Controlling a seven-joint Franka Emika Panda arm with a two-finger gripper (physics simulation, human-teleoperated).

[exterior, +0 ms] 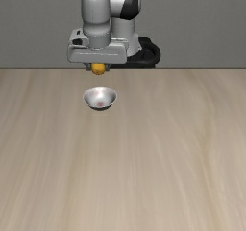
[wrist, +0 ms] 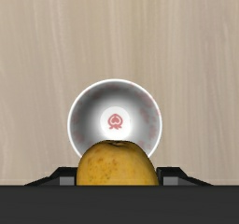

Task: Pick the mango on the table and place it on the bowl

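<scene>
Nearest the front, the pale wood-grain desk (exterior: 58, 177) is bare planking. Farther back, a small silver bowl (exterior: 99, 98) sits upright on the desk, well apart from its edges. The wrist view shows a polished inside with a small red mark (wrist: 116, 121) at the centre of its floor. Above the bowl's far rim hangs the pincer (exterior: 97, 65), pointing straight down. It is closed on the mango (wrist: 114, 164), with a dark fingertip (wrist: 62, 176) pressed to one flank and its twin on the opposite flank. The mango is yellow-orange, clear of the desk and held in the air over the bowl, not touching it. Behind, the grey-white arm (exterior: 106, 9) rises from its dark base (exterior: 149, 52) at the desk's far edge.
</scene>
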